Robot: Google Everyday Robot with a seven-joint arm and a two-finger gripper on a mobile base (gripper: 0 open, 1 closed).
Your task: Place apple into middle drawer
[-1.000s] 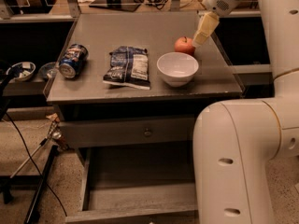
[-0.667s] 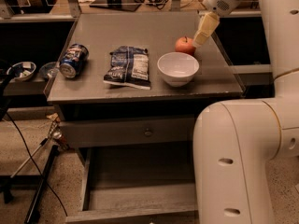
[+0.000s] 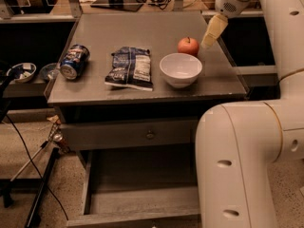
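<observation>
Grey cabinet top carries a can on its side, a bag, a white bowl and the apple. Small, round and red-orange with a short stem, the apple sits upright just behind the bowl. The gripper hangs tilted just right of the apple, seemingly clear of it, and holds nothing. How wide it stands cannot be told. Below, under a shut drawer front with a knob, the middle drawer is pulled out, its floor bare.
</observation>
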